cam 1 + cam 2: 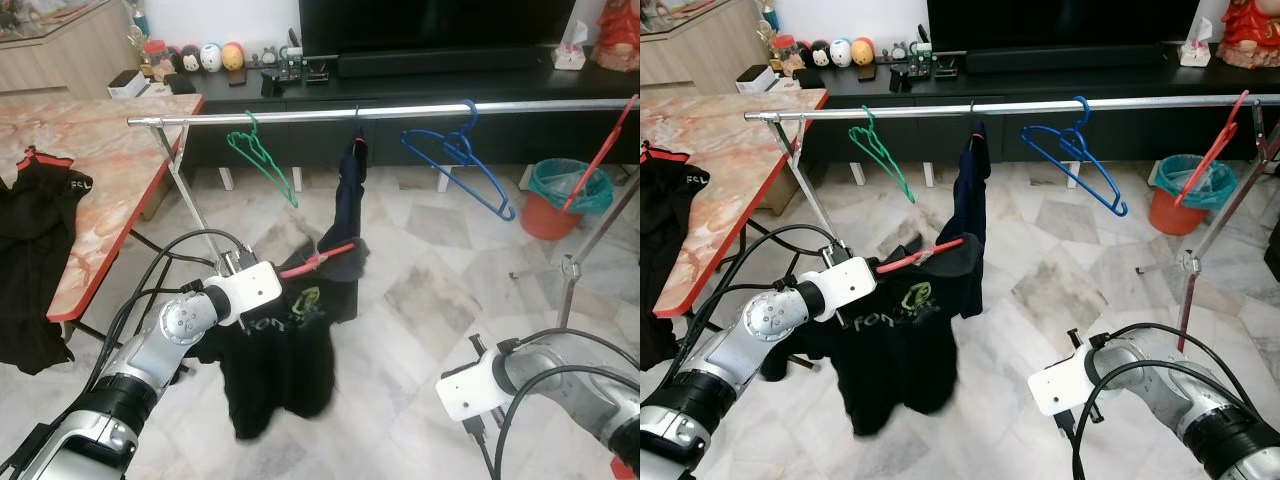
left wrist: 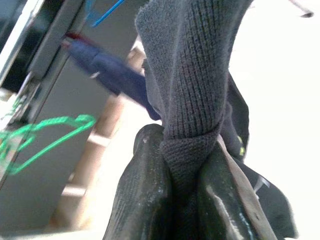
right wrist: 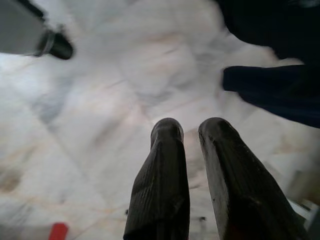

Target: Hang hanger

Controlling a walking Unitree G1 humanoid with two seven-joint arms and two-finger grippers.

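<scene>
My left gripper (image 2: pixel 182 145) is shut on the dark knit collar of a black T-shirt (image 1: pixel 280 365) with a green print. A red hanger (image 1: pixel 322 257) is inside the shirt, one arm sticking out toward the rail. The shirt hangs from the gripper below and in front of the silver rail (image 1: pixel 400 112). On the rail hang a green hanger (image 1: pixel 262 160), a navy garment (image 1: pixel 348 200), a blue hanger (image 1: pixel 460 160) and another red hanger (image 1: pixel 600 150). My right gripper (image 3: pixel 192 127) is low on the right over the marble floor, its fingers close together with nothing between them.
A marble table (image 1: pixel 100 150) with a red edge stands on the left, black clothing (image 1: pixel 35 210) draped over it. The rack's legs (image 1: pixel 570 265) stand at right beside an orange bin (image 1: pixel 560 200). A dark TV cabinet (image 1: pixel 420 85) runs behind the rail.
</scene>
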